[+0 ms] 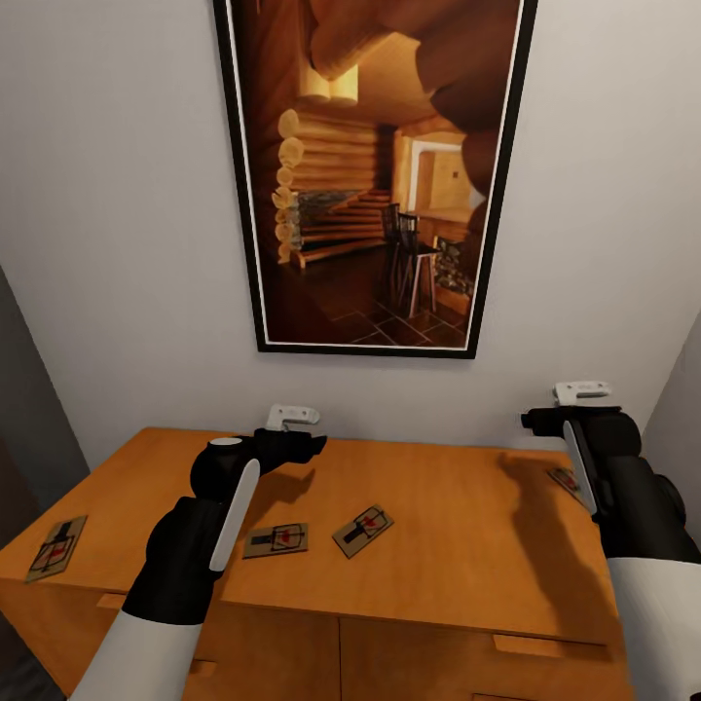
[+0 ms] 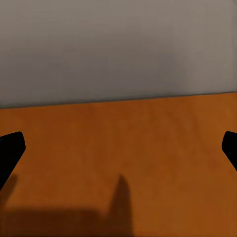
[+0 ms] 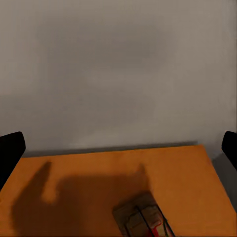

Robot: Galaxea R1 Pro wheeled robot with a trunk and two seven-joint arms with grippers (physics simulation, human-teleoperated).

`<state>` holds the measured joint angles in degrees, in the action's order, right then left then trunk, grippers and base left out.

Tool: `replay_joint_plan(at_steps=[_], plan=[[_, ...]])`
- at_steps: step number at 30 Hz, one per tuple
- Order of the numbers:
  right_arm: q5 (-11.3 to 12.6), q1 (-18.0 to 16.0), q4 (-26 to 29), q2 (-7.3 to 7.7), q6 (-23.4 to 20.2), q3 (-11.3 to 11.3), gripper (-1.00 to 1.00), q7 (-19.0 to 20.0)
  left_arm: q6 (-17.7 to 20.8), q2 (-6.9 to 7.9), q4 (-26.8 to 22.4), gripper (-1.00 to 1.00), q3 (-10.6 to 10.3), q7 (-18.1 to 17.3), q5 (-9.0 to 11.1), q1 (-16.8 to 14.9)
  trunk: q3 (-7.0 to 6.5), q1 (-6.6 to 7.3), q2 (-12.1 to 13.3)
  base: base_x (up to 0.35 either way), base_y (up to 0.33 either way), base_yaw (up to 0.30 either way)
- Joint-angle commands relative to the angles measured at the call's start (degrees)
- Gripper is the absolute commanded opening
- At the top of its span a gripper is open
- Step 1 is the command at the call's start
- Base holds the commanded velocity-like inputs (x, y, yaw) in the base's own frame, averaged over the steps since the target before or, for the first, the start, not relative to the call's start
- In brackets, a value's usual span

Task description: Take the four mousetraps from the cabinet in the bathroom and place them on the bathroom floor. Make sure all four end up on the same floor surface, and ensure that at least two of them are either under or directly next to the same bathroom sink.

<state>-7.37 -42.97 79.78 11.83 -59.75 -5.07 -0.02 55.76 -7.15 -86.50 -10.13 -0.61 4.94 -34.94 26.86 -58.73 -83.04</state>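
Head view: orange wooden cabinet top (image 1: 438, 516) against a pale wall, framed log-cabin picture (image 1: 375, 175) above. Four mousetraps on it: one at the left edge (image 1: 56, 547), two mid-front (image 1: 276, 539) (image 1: 362, 530), one far right (image 1: 568, 481) under the right arm. Left gripper (image 1: 292, 428) and right gripper (image 1: 582, 404) hover above, holding nothing.

Left wrist: fingers (image 2: 10, 150) spread wide over bare wood.

Right wrist: fingers (image 3: 11, 150) spread wide, mousetrap (image 3: 143, 219) below.
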Motion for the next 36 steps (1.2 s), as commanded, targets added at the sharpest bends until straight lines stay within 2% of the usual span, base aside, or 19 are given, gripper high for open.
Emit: replay_joint_plan(at_steps=[1,7,8,16,23,36], plan=[[-0.1,-0.1,-0.2,0.62,-0.3,0.0,1.0,0.0,0.3,-0.02,0.0,1.0,0.0,0.1,0.4,-0.1,0.07,0.0,0.0,0.0,0.0,0.0],[0.0,-0.5,-2.0,3.35,-0.3,-0.5,1.0,0.0,0.4,-0.07,0.0,1.0,0.0,0.1,0.7,-0.1,0.07,0.0,0.0,0.0,0.0,0.0],[0.0,-0.5,-2.0,3.35,-0.3,-0.5,1.0,0.0,0.4,-0.07,0.0,1.0,0.0,0.1,0.7,-0.1,0.07,0.0,0.0,0.0,0.0,0.0],[0.0,-1.2,-4.9,6.12,-0.3,-3.6,1.0,0.1,0.6,-0.13,0.0,1.0,0.0,0.0,0.9,0.0,0.07,0.0,0.0,0.0,0.0,0.0],[0.0,-2.1,-7.3,6.81,-0.3,-4.4,1.0,0.1,1.3,-0.14,0.1,1.0,0.0,0.0,1.0,0.0,0.07,0.0,0.0,0.0,0.0,0.0],[0.1,-2.4,-8.8,7.04,-0.3,-4.6,1.0,0.5,1.6,-0.11,0.2,1.0,0.0,0.0,1.1,-0.1,0.07,0.0,0.0,0.0,0.0,0.0]])
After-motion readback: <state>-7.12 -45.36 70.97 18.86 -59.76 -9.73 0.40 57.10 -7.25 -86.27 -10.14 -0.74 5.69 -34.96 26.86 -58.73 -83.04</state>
